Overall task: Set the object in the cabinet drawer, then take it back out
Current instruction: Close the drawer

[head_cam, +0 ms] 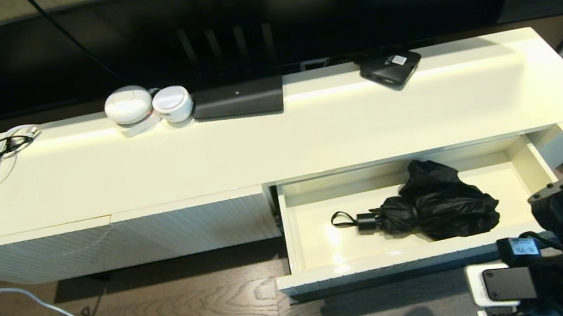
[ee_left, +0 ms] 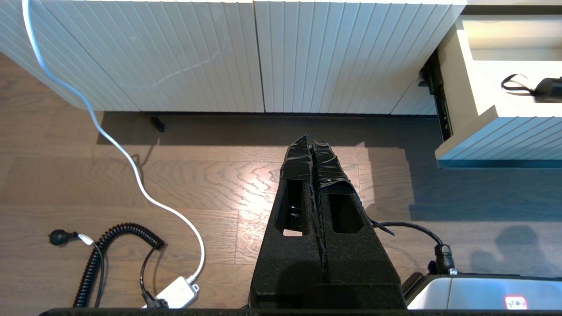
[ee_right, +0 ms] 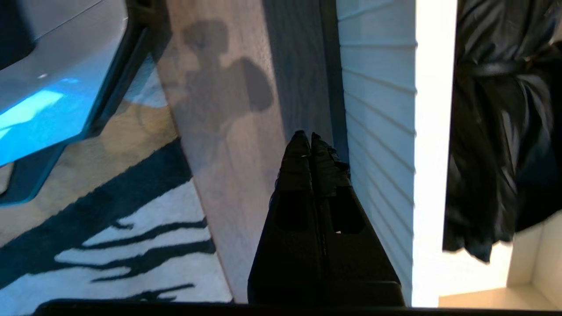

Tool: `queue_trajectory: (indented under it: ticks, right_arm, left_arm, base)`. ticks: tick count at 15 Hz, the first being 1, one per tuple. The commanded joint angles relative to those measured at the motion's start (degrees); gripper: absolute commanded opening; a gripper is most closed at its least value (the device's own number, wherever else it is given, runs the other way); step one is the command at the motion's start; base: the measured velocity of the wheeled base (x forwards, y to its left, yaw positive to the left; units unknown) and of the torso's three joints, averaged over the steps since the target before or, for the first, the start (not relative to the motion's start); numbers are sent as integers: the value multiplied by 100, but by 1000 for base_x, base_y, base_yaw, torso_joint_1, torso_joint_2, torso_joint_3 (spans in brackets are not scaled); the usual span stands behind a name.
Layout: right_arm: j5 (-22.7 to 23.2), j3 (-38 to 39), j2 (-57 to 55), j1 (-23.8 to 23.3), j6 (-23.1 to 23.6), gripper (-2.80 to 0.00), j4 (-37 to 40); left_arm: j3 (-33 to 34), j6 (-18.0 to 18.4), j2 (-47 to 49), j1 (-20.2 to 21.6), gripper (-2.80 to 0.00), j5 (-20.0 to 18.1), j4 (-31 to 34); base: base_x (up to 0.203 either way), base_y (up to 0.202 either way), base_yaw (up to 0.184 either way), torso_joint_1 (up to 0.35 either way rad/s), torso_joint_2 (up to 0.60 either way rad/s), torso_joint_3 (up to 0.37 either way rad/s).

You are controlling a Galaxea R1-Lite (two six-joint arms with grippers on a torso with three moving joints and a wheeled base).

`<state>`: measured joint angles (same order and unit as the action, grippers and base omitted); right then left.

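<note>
The left gripper (ee_left: pixel 311 142) shows only in its wrist view, over the wooden floor (ee_left: pixel 197 175), its taped black fingers (ee_left: pixel 298 162) pressed together and empty. The ribbed cabinet front (ee_left: pixel 175 52) lies ahead of the tips. The open drawer (head_cam: pixel 393 263) holds the rumpled black umbrella (head_cam: pixel 435 206). The right gripper (ee_right: pixel 311 138) hangs just outside the drawer's ribbed front, fingers together, the umbrella beyond them and partly cut off.
</note>
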<state>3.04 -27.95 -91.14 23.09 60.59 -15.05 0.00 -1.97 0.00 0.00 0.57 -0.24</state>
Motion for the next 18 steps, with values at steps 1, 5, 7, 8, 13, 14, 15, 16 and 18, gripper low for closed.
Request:
queue_trajectory:
  ticks: [1,5,7,8,13,14,15,16,18]
  right_arm:
    - [-49,115,-773,14,26,-280,-537]
    - [-602,133,-1047,11,-21,-280,-1201]
    - [-825,131,-987,11,-29,-280,-1291]
    - [-840,127,-967,11,-25,-280,-1327]
    - [-849,314,-1018,12,-38,-280,-1804]
    - [-849,316,-1026,11,-43,-280,-1828]
    - [-849,316,-1046,11,-47,-280,-1870]
    - [-849,316,-1064,11,-47,-280,-1914]
    - [-849,355,-1207,11,-47,-280,-2251]
  left_arm:
    - [9,-5,0,0,-280,4,-2]
    - [9,-5,0,0,-280,4,-2]
    - [9,-5,-1,0,-280,4,-2]
    - [9,-5,0,0,-280,4,-2]
    - [9,-5,0,-9,-280,4,-2]
    - [9,-5,0,-1,-280,4,-2]
    - [9,-5,0,0,-280,4,-2]
    - [9,-5,0,0,-280,4,-2]
    - [9,-5,0,0,-280,4,-2]
  base:
    - [0,0,0,0,0,0]
    - [0,0,0,0,0,0]
    - [0,0,0,0,0,0]
    - [0,0,0,0,0,0]
    - [0,0,0,0,0,0]
    - [0,0,0,0,0,0]
    - [0,0,0,0,0,0]
    - [0,0,0,0,0,0]
    - [0,0,0,0,0,0]
